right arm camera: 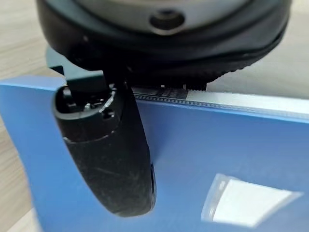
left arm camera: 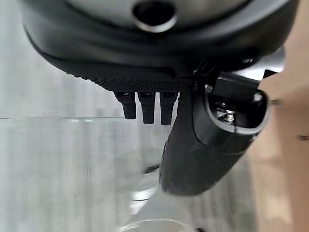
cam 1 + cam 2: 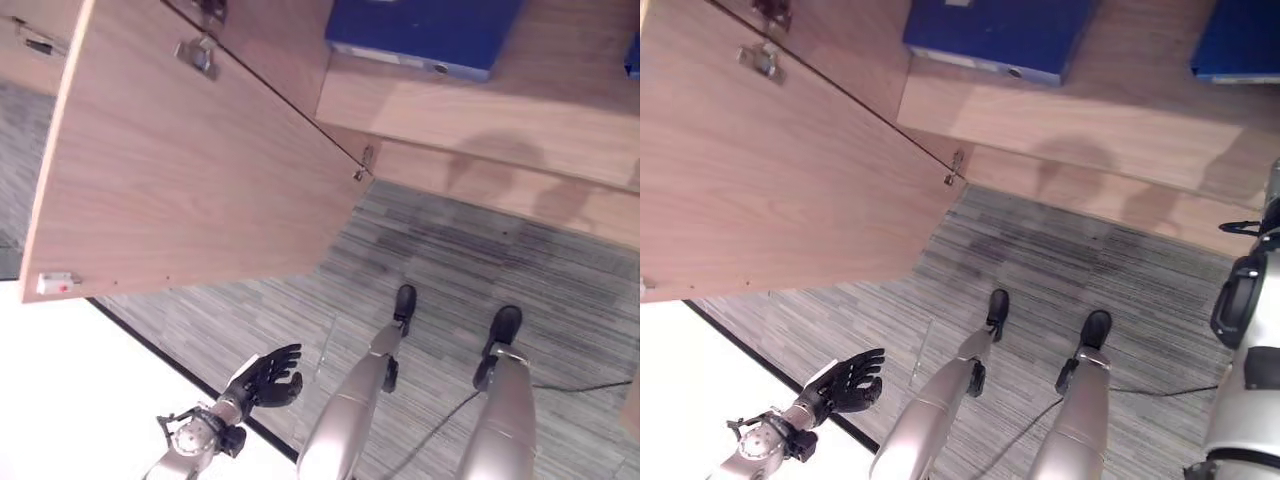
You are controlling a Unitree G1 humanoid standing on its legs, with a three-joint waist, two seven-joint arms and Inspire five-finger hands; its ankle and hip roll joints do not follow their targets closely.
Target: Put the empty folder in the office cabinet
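Observation:
My right hand (image 1: 111,159) is shut on a blue folder (image 1: 231,145). Its thumb lies across the folder's face near a white label pocket, and its fingers are hidden behind the folder, with pale wood around it. Another blue folder (image 3: 420,35) lies on the cabinet shelf (image 3: 480,110) at the top middle. A further blue edge (image 3: 1240,40) shows at the shelf's right end; I cannot tell whether that is the held folder. My left hand (image 3: 268,378) hangs low over the floor, open and empty.
The wooden cabinet door (image 3: 190,170) stands swung open on the left, reaching far out over the floor, its hinge (image 3: 362,168) at the cabinet's front edge. Grey striped carpet (image 3: 470,270) lies below the cabinet. A white floor area (image 3: 60,400) with a black border is at the lower left.

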